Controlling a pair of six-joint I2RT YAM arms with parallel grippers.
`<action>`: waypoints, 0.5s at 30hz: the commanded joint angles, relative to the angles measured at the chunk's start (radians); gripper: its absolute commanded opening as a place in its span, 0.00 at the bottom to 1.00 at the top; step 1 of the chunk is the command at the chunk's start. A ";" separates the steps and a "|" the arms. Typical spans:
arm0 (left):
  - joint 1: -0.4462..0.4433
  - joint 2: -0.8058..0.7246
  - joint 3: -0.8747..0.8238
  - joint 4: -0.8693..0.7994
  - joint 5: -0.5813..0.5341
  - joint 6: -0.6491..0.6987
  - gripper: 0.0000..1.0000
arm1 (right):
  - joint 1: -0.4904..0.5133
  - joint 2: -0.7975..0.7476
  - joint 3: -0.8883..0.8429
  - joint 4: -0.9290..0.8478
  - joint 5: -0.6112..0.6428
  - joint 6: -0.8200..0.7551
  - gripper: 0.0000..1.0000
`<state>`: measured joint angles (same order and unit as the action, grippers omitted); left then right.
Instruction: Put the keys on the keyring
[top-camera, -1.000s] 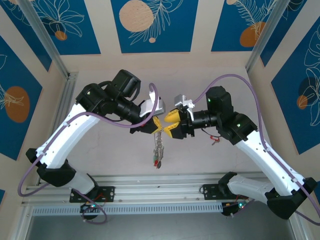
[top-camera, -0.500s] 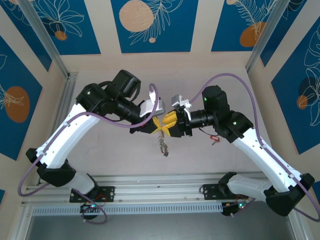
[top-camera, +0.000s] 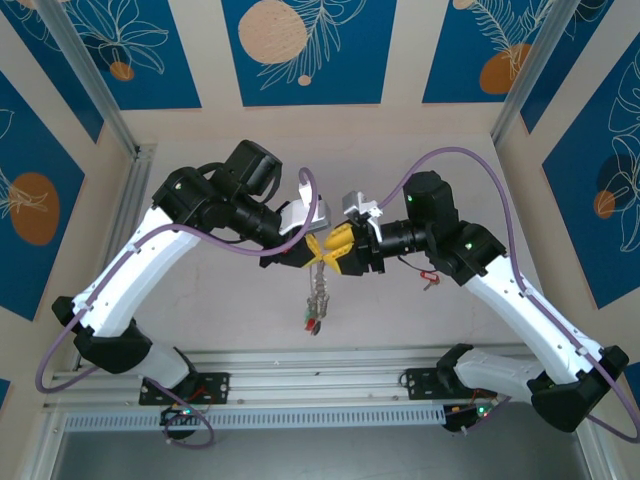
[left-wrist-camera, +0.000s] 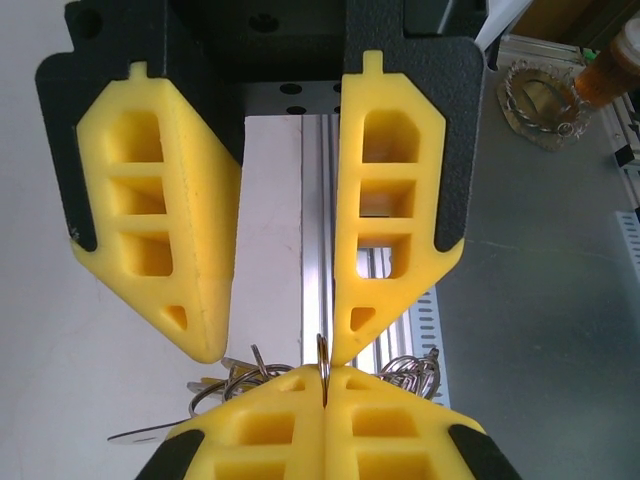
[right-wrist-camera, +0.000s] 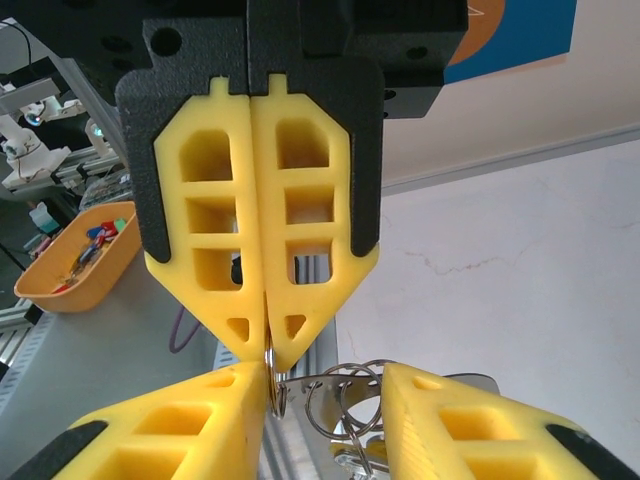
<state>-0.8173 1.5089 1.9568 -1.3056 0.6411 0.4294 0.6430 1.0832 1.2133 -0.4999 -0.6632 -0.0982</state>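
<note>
- Counter (top-camera: 230, 300): pale and matt, with faint hairline marks.
- Left gripper (left-wrist-camera: 323, 378): its yellow, hollow-ribbed fingers are clamped tight on the keyring (left-wrist-camera: 322, 352) — only a thin grey edge of the ring shows above the tips.
- Right gripper (right-wrist-camera: 325, 372): it meets the left from 3 o'clock with its jaws partly spread and wire loops in the gap; contact is hard to judge.
- Keys (top-camera: 316, 305): they dangle toward 6 o'clock from the grippers, above the counter — tiny red and green heads, blades blurred.
</note>
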 joint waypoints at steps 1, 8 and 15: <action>-0.011 -0.006 0.007 0.037 0.026 0.019 0.00 | 0.017 0.007 -0.016 -0.055 -0.040 -0.023 0.38; -0.011 -0.007 0.007 0.035 0.032 0.019 0.00 | 0.020 0.010 -0.016 -0.055 -0.044 -0.022 0.31; -0.011 -0.022 -0.012 0.062 0.035 0.007 0.00 | 0.021 0.021 -0.003 -0.057 -0.061 -0.033 0.00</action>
<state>-0.8196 1.5085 1.9472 -1.3170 0.6258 0.4290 0.6548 1.0901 1.2133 -0.5243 -0.7055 -0.1219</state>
